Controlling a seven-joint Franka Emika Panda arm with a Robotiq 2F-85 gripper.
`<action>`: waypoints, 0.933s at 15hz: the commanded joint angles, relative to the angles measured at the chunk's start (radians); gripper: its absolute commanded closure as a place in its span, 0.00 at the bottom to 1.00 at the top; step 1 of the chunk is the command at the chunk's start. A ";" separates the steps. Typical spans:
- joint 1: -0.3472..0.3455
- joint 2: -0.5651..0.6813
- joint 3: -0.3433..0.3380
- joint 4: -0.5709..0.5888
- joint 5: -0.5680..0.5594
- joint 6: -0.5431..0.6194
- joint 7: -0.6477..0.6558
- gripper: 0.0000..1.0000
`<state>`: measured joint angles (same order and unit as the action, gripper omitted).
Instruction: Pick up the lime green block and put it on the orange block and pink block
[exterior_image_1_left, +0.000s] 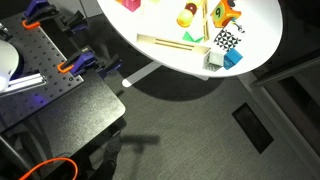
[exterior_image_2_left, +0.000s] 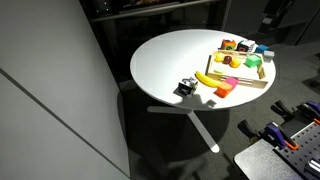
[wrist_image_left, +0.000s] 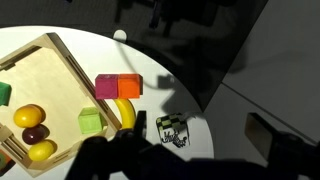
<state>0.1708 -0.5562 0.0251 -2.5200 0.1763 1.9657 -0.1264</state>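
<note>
In the wrist view the pink block (wrist_image_left: 106, 87) and the orange block (wrist_image_left: 129, 86) lie side by side, touching, on the white round table (wrist_image_left: 60, 25). The lime green block (wrist_image_left: 91, 122) sits just below them, by the corner of the wooden tray (wrist_image_left: 45, 75) and next to a yellow curved piece (wrist_image_left: 125, 113). My gripper (wrist_image_left: 195, 135) is open and empty, hovering above the table edge. Its dark fingers straddle a black-and-green checkered cube (wrist_image_left: 172, 130), to the right of the lime green block. The gripper does not show in either exterior view.
The tray holds yellow and dark round pieces (wrist_image_left: 30, 118) and a green block (wrist_image_left: 4, 93). In both exterior views the table (exterior_image_2_left: 170, 60) stands over dark floor, with the tray (exterior_image_2_left: 245, 75) and checkered cube (exterior_image_2_left: 186, 88) near its rim. A clamped metal bench (exterior_image_1_left: 50, 70) stands nearby.
</note>
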 joint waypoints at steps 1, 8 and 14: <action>-0.048 0.029 0.006 0.018 -0.042 0.033 0.011 0.00; -0.112 0.140 0.001 0.029 -0.126 0.204 0.017 0.00; -0.153 0.249 -0.002 0.038 -0.207 0.305 0.048 0.00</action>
<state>0.0411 -0.3641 0.0236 -2.5143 0.0134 2.2526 -0.1138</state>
